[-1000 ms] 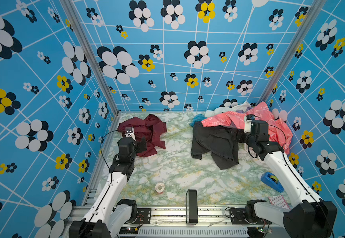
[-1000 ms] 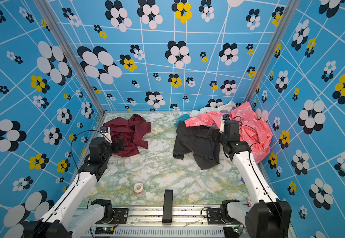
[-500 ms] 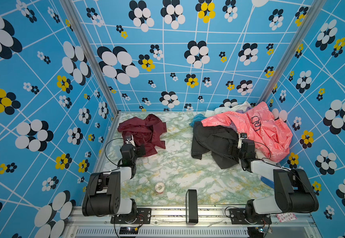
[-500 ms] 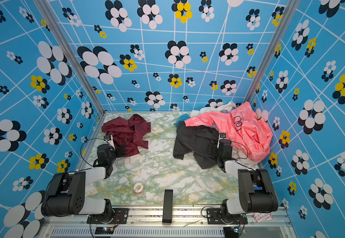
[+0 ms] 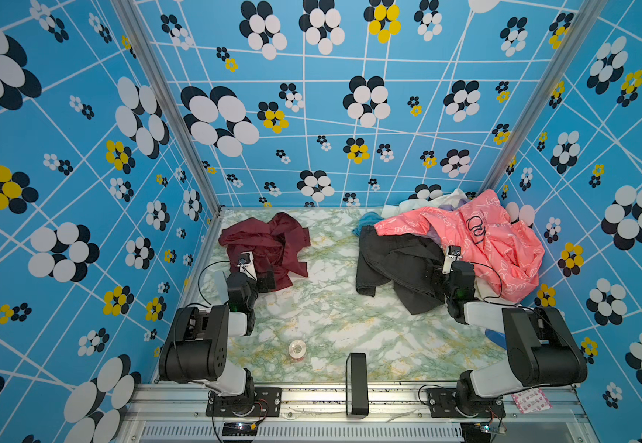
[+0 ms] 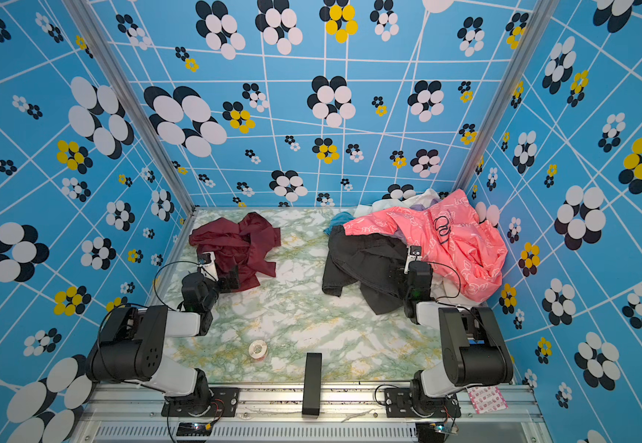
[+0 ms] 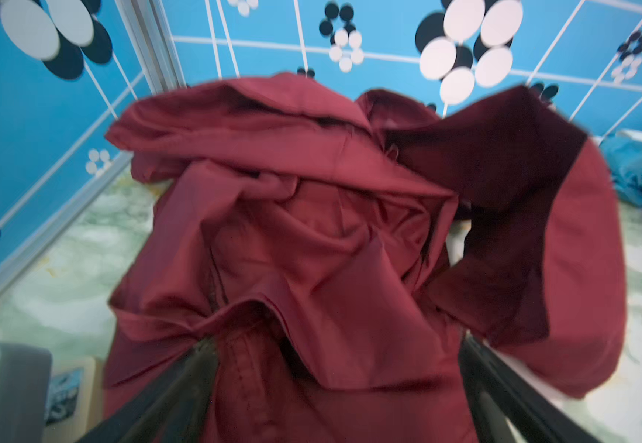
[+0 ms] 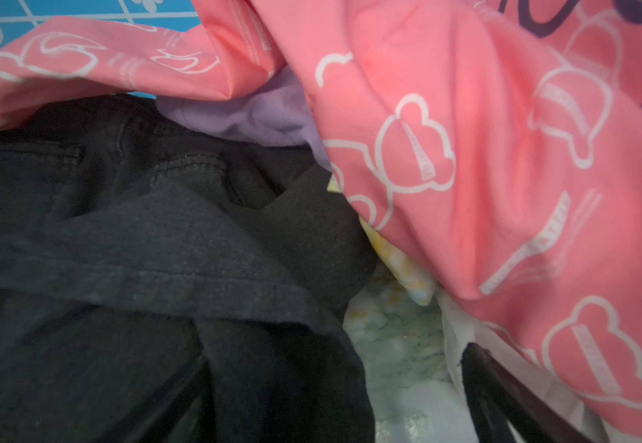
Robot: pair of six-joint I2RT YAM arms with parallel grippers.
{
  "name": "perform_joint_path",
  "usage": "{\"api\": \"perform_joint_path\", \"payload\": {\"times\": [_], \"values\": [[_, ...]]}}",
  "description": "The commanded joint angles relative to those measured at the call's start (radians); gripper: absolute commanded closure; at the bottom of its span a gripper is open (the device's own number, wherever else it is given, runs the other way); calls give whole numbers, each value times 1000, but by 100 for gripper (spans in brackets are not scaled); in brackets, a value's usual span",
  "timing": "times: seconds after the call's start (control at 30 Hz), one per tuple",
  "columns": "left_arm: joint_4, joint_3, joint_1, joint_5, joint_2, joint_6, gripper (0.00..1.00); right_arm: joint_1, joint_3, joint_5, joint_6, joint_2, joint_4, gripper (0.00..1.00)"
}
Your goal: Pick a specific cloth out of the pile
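Note:
The cloth (image 5: 269, 241) (image 6: 239, 241), dark maroon and crumpled, lies alone at the table's left rear, apart from the pile. My left gripper (image 5: 258, 276) (image 6: 221, 274) sits low at its near edge, open. In the left wrist view maroon fabric (image 7: 311, 230) lies loosely between the wide-spread fingers (image 7: 189, 376) of the left gripper (image 7: 336, 345). The pile fills the right rear corner, with a pink printed jacket (image 5: 495, 237) (image 8: 503, 172) over a dark grey garment (image 5: 396, 264) (image 8: 158, 249). My right gripper (image 5: 442, 268) (image 8: 336, 356) is open over the grey garment's right edge.
Blue (image 5: 365, 220) and white (image 5: 426, 199) pieces peek out behind the pile. Lilac (image 8: 258, 115) and yellow-printed (image 8: 403, 264) cloths show under the jacket. A tape roll (image 5: 297, 349) and a black post (image 5: 357, 383) stand near the front edge. Patterned walls close three sides.
Both arms have folded down from a stretched reach, so the grippers now sit low at the garments' near edges. The jaws stayed open and the clothes have not moved.

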Motion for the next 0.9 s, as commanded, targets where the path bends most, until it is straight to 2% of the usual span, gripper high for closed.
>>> {"api": "perform_joint_path", "payload": {"times": [0.0, 0.07, 0.1, 0.17, 0.23, 0.87], "values": [[92, -7, 1, 22, 6, 8, 1, -4, -71, -4, -11, 44, 224, 1], [37, 15, -2, 21, -2, 11, 1, -4, -72, -3, -9, 31, 202, 1], [7, 31, -12, -5, -1, 17, 1, -4, -54, -4, -10, 25, 151, 1], [-49, 57, -53, -92, -5, 40, 1, -5, -59, -4, -9, 35, 182, 1], [-60, 66, -74, -118, -2, 57, 1, -5, -60, -4, -8, 35, 182, 1], [-63, 66, -76, -120, -4, 62, 1, -5, -57, -4, -10, 33, 173, 1]]}}
